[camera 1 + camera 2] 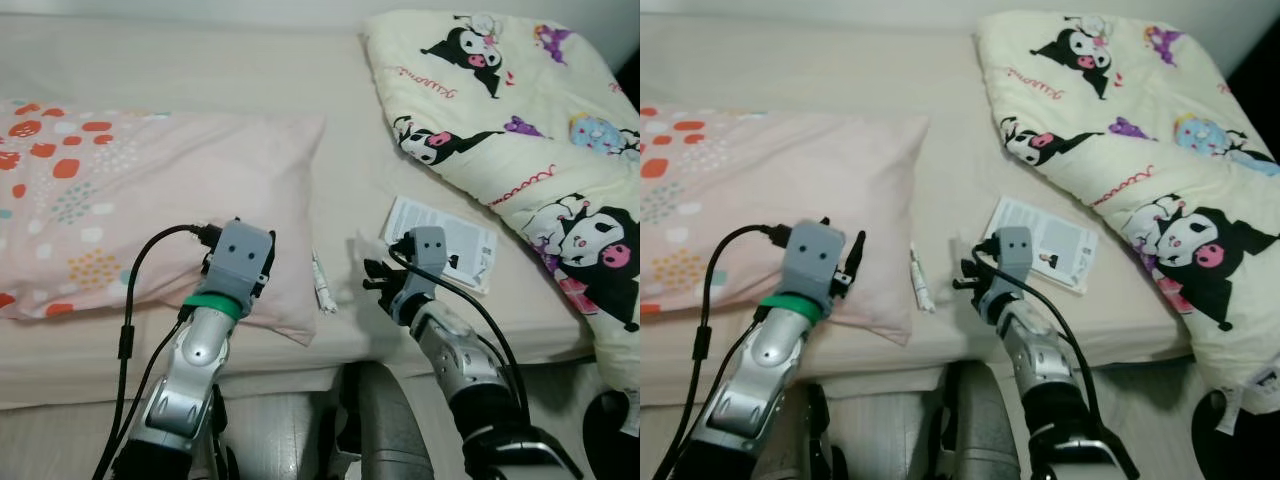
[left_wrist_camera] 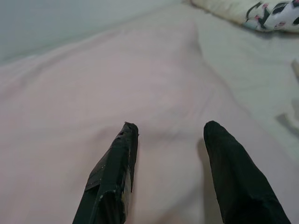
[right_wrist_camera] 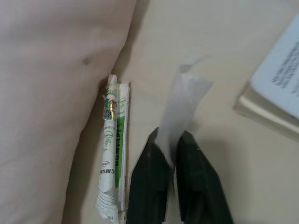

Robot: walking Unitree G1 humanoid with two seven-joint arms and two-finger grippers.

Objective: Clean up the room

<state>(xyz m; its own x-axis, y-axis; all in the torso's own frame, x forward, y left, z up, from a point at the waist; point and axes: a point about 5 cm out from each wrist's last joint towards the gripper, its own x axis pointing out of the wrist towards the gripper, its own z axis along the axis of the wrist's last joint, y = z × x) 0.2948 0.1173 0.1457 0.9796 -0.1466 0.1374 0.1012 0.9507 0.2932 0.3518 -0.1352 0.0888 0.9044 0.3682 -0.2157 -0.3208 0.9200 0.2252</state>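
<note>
A thin translucent scrap of wrapper (image 3: 184, 105) stands up from between the tips of the right gripper (image 3: 170, 144), whose two black fingers are pressed together on its lower end; in the head views the same pale scrap (image 1: 365, 247) rises just above that gripper over the cream bed sheet (image 1: 200, 65). Just beside the gripper, toward the robot's left, a white and green paper-wrapped packet (image 3: 113, 154) lies flat on the sheet, its long side running along the edge of the pink pillow (image 1: 160, 210) and touching or nearly touching it; it is apart from the pinched scrap. On the gripper's other side, near but not touching, a printed booklet (image 1: 445, 240) lies on the sheet, and beyond it a cream comforter with cartoon characters (image 1: 520, 130) is heaped across the bed's right side. The left gripper (image 2: 170, 130) sits low over the pillow's near corner with its fingers spread apart and nothing between them; whether the tips touch the fabric cannot be told.
</note>
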